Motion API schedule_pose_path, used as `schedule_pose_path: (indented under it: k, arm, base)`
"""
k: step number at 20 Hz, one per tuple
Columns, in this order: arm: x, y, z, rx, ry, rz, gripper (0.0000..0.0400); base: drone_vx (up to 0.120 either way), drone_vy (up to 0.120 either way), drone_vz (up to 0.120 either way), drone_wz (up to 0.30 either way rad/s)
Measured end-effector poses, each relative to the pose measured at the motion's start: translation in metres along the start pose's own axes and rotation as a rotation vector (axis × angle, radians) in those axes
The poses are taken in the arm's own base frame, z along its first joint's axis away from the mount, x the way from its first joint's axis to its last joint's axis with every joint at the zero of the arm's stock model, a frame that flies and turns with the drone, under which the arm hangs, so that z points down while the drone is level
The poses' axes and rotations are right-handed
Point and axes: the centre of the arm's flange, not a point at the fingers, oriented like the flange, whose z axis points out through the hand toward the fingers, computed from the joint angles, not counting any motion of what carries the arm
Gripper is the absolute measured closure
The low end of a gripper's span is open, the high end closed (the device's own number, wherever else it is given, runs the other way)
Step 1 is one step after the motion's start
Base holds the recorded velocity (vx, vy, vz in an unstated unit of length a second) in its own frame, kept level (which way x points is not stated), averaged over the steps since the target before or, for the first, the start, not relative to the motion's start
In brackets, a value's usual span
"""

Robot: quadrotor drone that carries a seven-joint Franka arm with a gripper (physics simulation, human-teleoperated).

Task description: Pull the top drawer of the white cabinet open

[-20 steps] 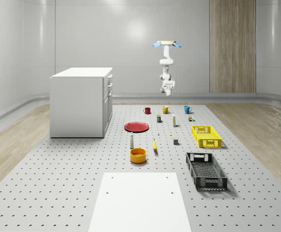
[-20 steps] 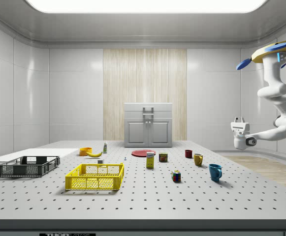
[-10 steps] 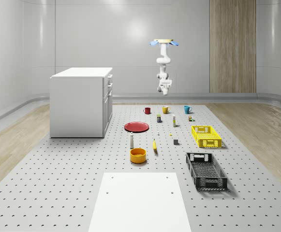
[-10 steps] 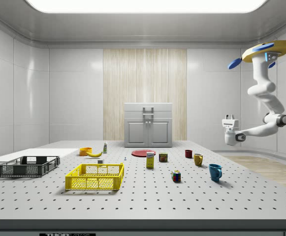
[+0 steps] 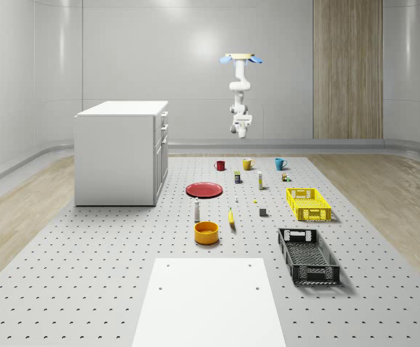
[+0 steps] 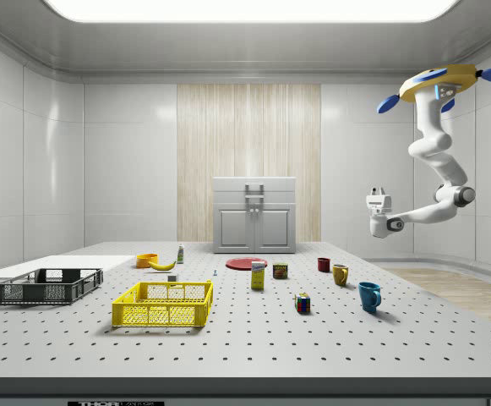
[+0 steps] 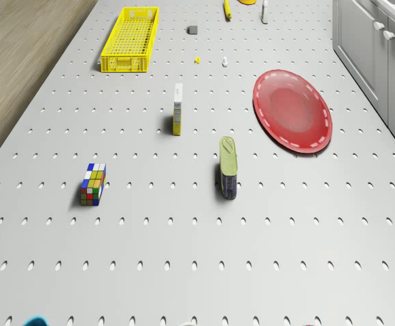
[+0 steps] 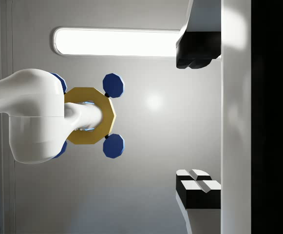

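- As seen in the side view, the yellow crate point(image 6: 162, 304) lies nearest on the table point(image 6: 253, 347), with the blue mug point(image 6: 369, 295) at its 3 o'clock.
- The drone point(image 6: 438, 82) hovers high over the table's right edge.
- The gripper point(image 8: 198, 117) is raised, fingers point(image 8: 196, 187) wide apart, holding nothing.
- The white cabinet point(image 6: 254, 215) stands farthest back, top drawer point(image 6: 254, 186) closed, well apart from the gripper.

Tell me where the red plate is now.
The red plate lies on the table in front of the white cabinet, toward the whole-scene view's left, with the red mug just behind it.
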Motion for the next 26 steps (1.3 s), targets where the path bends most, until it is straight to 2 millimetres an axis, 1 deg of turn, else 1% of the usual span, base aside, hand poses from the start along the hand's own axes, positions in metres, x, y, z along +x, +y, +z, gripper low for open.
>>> schedule_pose_path:
  k: [5, 10, 14, 15, 17, 20, 23, 26]
  arm:
    - [-0.002, -0.001, 0.000, -0.010, 0.016, 0.000, 0.0095]
    - [-0.005, -0.004, 0.000, -0.038, 0.049, -0.001, 0.0095]
    - [-0.009, -0.008, 0.001, -0.077, 0.091, 0.000, 0.0095]
    - [-0.002, -0.001, 0.001, 0.001, 0.010, 0.005, 0.0094]
    - [0.022, 0.023, 0.007, 0.236, -0.237, 0.011, 0.0090]
    - [0.049, 0.049, 0.031, 0.545, -0.562, 0.017, 0.0087]
    - [0.063, 0.062, 0.056, 0.764, -0.791, 0.021, 0.0089]
    - [0.068, 0.067, 0.074, 0.902, -0.934, 0.024, 0.0091]
  base:
    - [0.120, -0.120, 0.112, 0.000]
    - [0.120, -0.112, 0.048, 0.000]
    - [0.000, 0.000, 0.000, 0.000]
    - [0.000, 0.000, 0.000, 0.000]
    - [0.060, -0.100, 0.000, 0.000]
    - [0.120, -0.120, 0.000, 0.000]
    - [0.120, -0.120, 0.000, 0.000]
    - [0.120, -0.120, 0.000, 0.000]
